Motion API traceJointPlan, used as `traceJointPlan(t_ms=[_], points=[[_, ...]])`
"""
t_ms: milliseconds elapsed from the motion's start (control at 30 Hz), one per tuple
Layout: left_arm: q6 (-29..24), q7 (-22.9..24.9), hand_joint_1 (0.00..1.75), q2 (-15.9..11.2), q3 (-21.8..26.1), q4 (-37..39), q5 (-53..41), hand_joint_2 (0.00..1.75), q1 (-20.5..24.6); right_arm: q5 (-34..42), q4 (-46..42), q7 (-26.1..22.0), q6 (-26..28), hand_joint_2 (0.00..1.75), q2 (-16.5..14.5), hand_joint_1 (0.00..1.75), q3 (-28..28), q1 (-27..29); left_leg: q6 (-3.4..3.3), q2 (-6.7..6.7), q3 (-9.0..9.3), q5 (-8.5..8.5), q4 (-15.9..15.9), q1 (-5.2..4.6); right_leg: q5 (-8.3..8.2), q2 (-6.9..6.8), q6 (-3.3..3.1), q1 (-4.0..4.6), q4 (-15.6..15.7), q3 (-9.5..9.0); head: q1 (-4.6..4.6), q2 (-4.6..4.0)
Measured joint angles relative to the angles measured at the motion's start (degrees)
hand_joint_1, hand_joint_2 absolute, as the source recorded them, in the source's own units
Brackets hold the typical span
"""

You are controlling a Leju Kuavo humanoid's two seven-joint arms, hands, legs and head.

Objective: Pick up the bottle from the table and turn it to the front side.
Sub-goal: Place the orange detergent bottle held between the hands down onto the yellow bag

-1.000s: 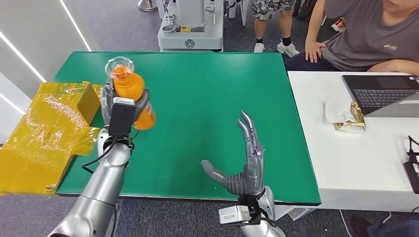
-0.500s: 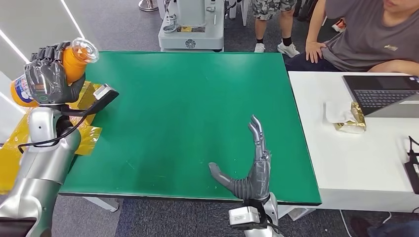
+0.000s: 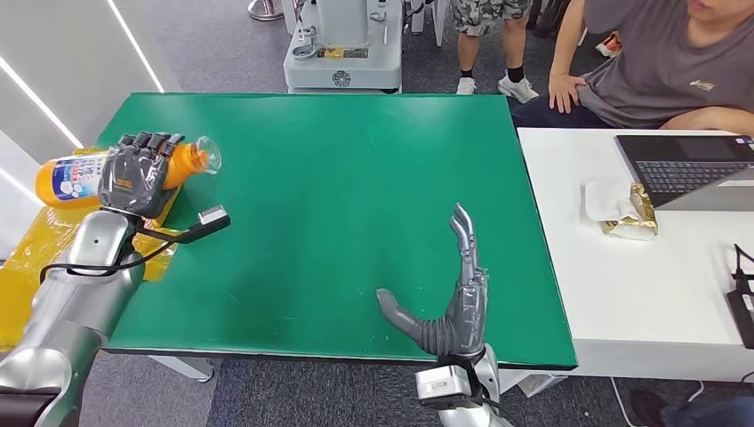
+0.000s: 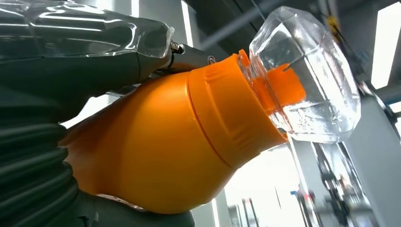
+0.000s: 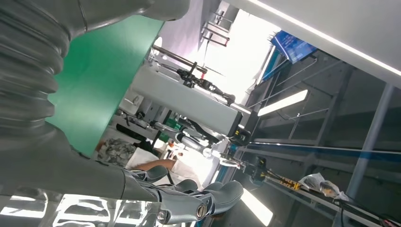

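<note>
My left hand [image 3: 133,173] is gripping the orange bottle [image 3: 76,176] around its middle and holding it on its side above the far left corner of the green table [image 3: 338,178], its clear cap [image 3: 207,157] pointing right and its labelled base sticking out left over the yellow wrapped box [image 3: 53,258]. My right hand [image 3: 452,307] is hovering spread and holding nothing over the near edge of the table, fingers pointing far. On the right, a person [image 3: 658,62] is sitting by the white table [image 3: 658,294], where a laptop [image 3: 689,169] and a gold packet [image 3: 629,213] are lying.
</note>
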State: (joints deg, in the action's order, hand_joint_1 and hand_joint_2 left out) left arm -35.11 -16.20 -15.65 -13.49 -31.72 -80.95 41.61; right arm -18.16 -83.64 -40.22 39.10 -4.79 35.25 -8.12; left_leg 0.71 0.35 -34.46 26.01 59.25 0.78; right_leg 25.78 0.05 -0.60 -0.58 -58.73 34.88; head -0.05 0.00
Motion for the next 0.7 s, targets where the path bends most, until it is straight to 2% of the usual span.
traceJointPlan(t_ms=[333, 700], points=[[3.06, -1.45, 1.75, 0.05, -0.53, 7.47, 1.19, 1.75, -2.19, -0.45, -0.09, 0.0, 0.0, 1.75, 0.34, 0.0, 0.07, 0.82, 0.0, 0.0, -0.04, 0.0, 0.0, 0.0, 0.0, 0.0, 0.0, 0.0, 0.0, 0.04, 0.01, 0.0], [3.13, 2.45, 1.75, 0.6, -0.53, 11.3, 0.78, 1.75, -3.72, -1.9, -0.25, 0.0, 0.0, 1.75, 0.37, 0.0, 0.05, 2.14, 0.0, -0.01, -0.05, 0.0, 0.0, 0.0, 0.0, -0.01, 0.0, 0.0, 0.0, 0.04, 0.01, 0.0]])
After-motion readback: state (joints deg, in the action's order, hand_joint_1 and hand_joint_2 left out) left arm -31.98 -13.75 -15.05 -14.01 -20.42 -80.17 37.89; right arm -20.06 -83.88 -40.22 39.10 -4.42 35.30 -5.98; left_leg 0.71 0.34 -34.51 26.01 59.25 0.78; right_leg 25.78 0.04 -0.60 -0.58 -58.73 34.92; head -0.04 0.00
